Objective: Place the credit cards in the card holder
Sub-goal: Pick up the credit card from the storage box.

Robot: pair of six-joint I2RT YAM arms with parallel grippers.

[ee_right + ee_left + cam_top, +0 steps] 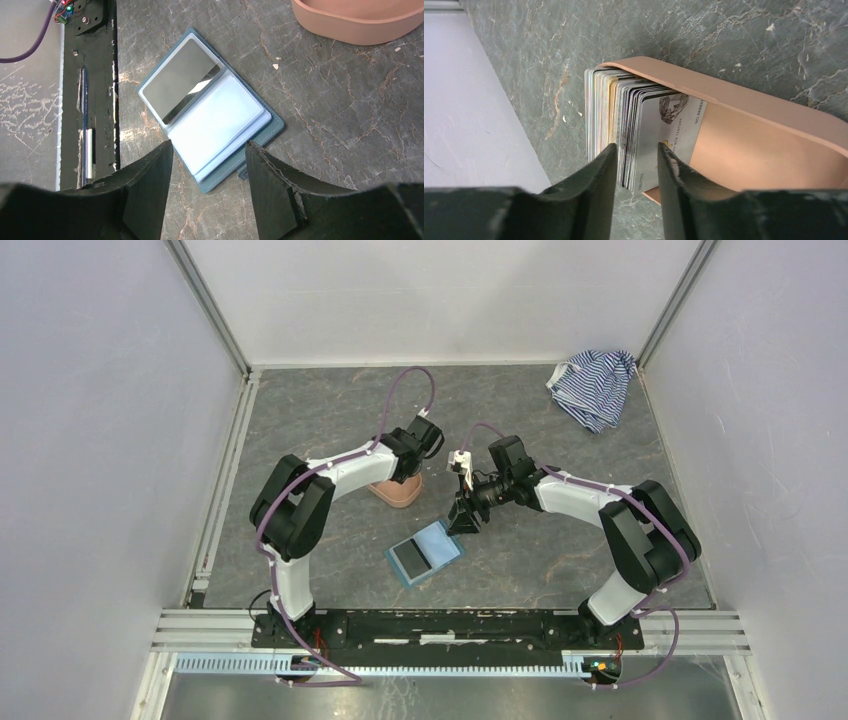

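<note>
The credit cards (624, 110) stand on edge as a thick stack at one end of the salmon-pink tray (764, 135). My left gripper (636, 146) is open, and its two fingers straddle the front several cards of the stack. In the top view it hangs over the tray (392, 494). The teal card holder (212, 117) lies open on the table, with a shiny grey card (180, 82) in its left page and light-blue sleeves on the right. My right gripper (209, 149) is open and empty, hovering just above the holder's far edge.
A blue-and-white striped cloth (592, 386) lies crumpled at the far right corner. The tray's rim (357, 22) shows at the top right of the right wrist view. The arms' black base rail (440, 625) runs along the near edge. Walls enclose three sides of the table.
</note>
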